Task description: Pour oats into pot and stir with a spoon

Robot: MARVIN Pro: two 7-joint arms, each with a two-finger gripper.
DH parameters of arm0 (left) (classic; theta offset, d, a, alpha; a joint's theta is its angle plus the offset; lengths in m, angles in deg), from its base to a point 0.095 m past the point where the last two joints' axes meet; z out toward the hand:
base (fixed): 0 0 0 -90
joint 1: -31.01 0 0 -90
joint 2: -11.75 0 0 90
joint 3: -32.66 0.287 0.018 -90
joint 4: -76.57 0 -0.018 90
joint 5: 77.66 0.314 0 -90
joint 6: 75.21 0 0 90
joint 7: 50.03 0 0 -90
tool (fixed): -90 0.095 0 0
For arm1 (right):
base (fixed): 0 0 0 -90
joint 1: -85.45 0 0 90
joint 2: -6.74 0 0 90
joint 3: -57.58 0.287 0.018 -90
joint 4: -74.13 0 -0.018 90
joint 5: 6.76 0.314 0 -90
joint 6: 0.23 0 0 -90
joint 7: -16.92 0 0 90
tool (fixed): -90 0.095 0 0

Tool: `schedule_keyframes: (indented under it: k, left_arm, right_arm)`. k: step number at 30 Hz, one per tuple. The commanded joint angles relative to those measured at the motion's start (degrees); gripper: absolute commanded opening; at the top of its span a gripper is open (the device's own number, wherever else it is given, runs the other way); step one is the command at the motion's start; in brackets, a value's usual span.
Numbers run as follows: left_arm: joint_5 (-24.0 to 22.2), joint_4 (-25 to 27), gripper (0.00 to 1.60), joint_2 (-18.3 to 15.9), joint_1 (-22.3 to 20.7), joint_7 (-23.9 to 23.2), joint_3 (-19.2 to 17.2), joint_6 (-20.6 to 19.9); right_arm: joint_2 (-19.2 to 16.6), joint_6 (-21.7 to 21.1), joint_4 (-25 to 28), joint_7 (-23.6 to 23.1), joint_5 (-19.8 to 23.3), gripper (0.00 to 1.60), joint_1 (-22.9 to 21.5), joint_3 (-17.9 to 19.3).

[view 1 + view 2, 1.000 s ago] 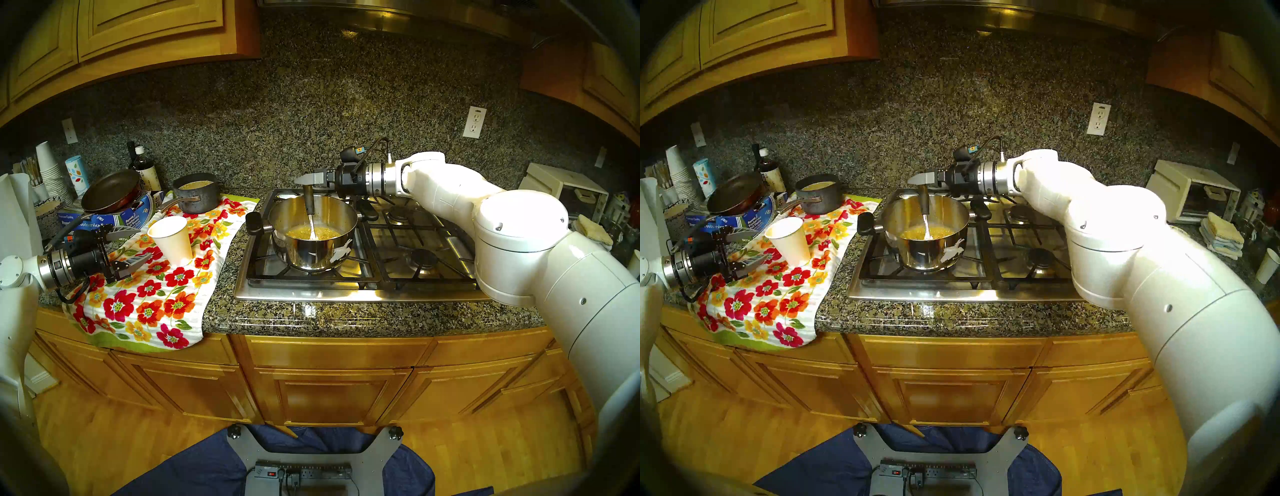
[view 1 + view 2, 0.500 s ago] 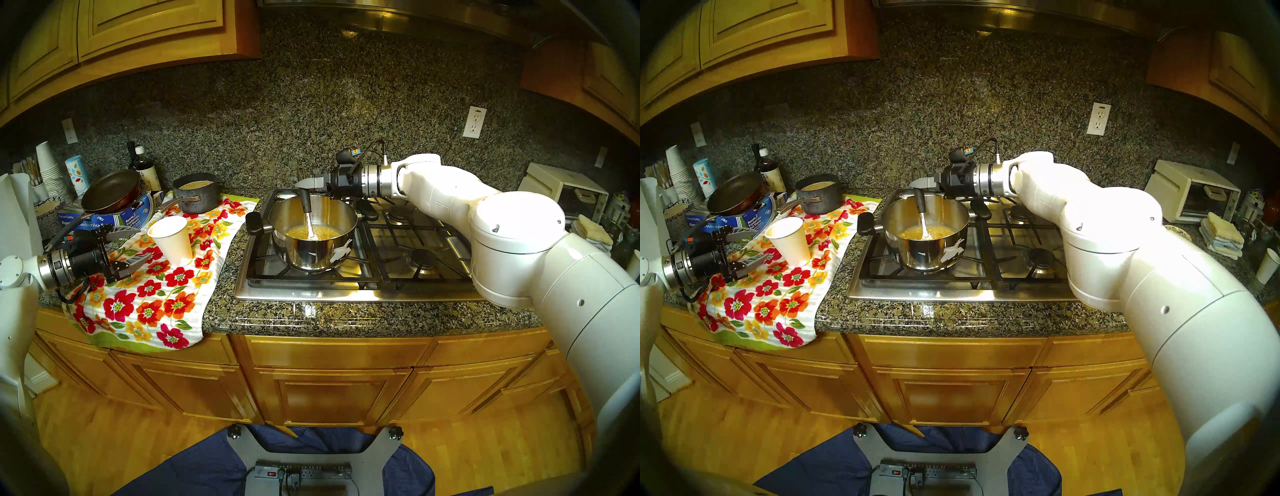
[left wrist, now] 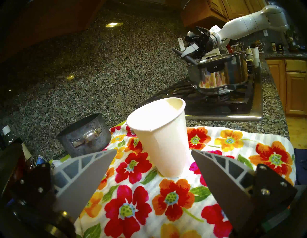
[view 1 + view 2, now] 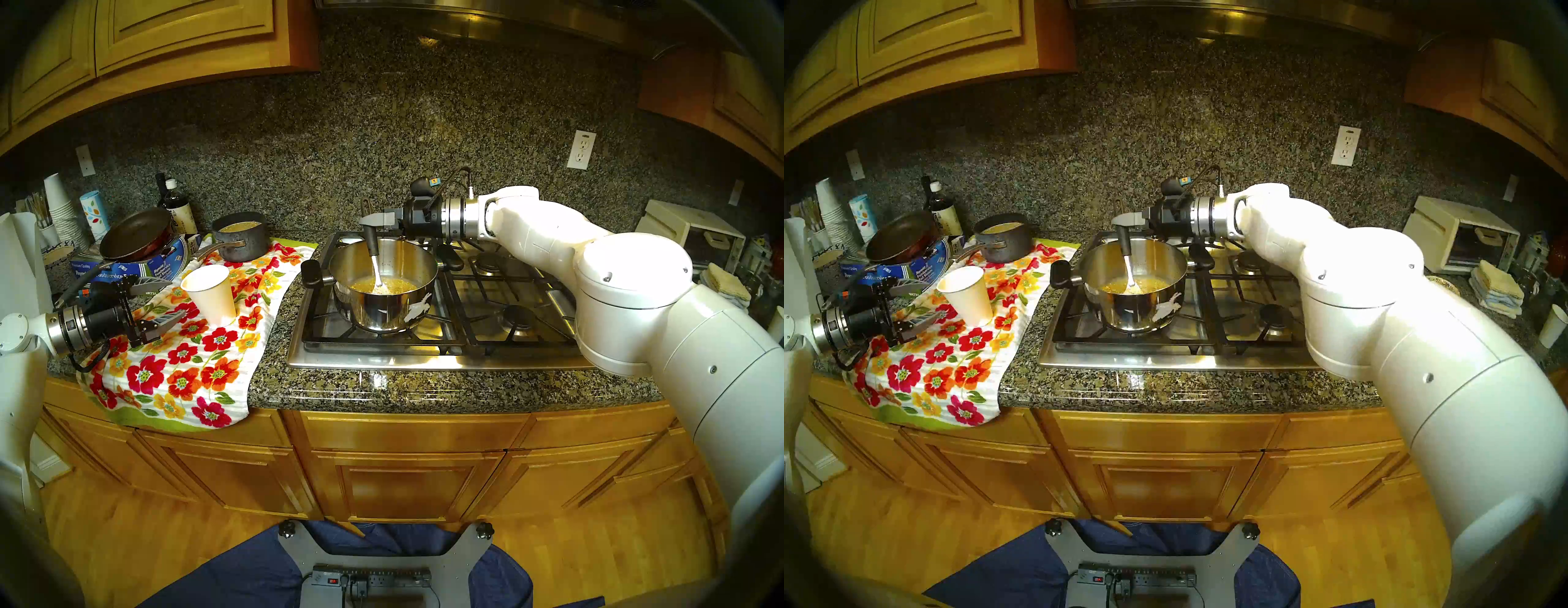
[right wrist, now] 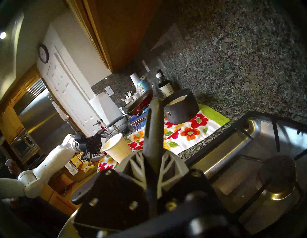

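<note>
Since a second ago the right end effector (image 4: 368,220) has kept its grip on the spoon (image 4: 373,254) handle, now tilted. Its long axis runs down-right into the oats (image 4: 384,286) inside the pot (image 4: 384,288), directly beneath. The left end effector (image 4: 159,301) gapes empty, well apart.

I see the pot (image 4: 384,293), a shiny steel saucepan with a stubby black handle and a torn white sticker patch on its side, standing upright on the stove's front left grate. The oats (image 4: 384,286), a tan-golden grainy layer, cover its bottom. The spoon (image 4: 373,254) leans in it, black handle up, silver bowl in the oats.
</note>
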Motion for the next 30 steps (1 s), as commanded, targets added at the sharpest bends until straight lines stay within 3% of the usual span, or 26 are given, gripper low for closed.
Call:
schedule_keyframes:
  k: [1,20,30]
  left_arm:
    - [-0.8,0.8,1.6,-0.9,-1.3,0.0,-1.1,0.0]
    - [-0.9,0.9,1.6,-0.9,-1.2,-0.1,-1.2,0.0]
    - [-1.0,0.9,1.6,-0.9,-1.2,-0.1,-1.2,0.0]
  right_arm:
    - [-0.4,0.9,-0.2,0.0,1.6,0.0,-4.8,2.2]
    - [0.1,4.2,0.0,2.2,2.2,0.0,-4.1,4.3]
    - [-0.4,12.8,0.0,-2.5,1.3,0.0,-4.4,5.0]
